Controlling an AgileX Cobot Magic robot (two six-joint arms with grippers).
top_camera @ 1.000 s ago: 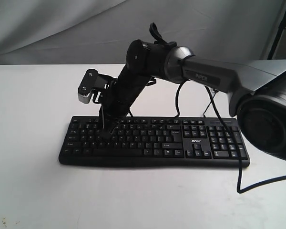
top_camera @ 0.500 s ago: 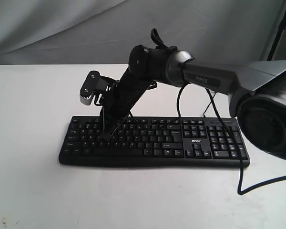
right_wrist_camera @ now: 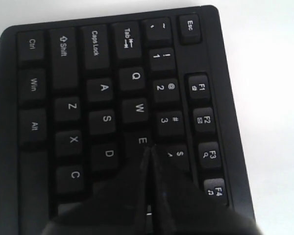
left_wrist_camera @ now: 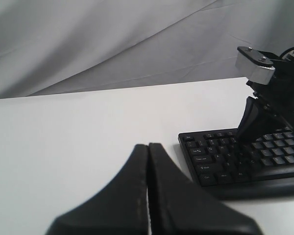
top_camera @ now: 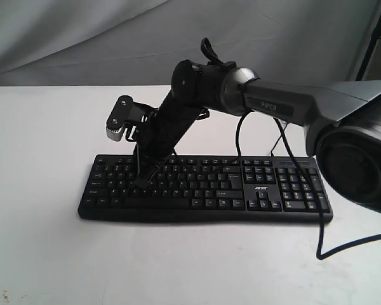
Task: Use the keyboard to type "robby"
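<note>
The black keyboard lies flat on the white table, its "acer" logo by the number pad. My right arm reaches across it to its left half. My right gripper is shut, and its tips point down at the letter keys. In the right wrist view the right gripper has its tips beside the E key on the keyboard. My left gripper is shut and holds nothing. It hovers over bare table left of the keyboard and is out of the exterior view.
A thin black cable hangs from the right arm over the keyboard's right part. The right arm's thick black part is at the right edge. A grey cloth backdrop hangs behind the white table.
The right arm's wrist and elbow shifted slightly to the right a second ago, then held still. The shut tips stay over the same keys.
</note>
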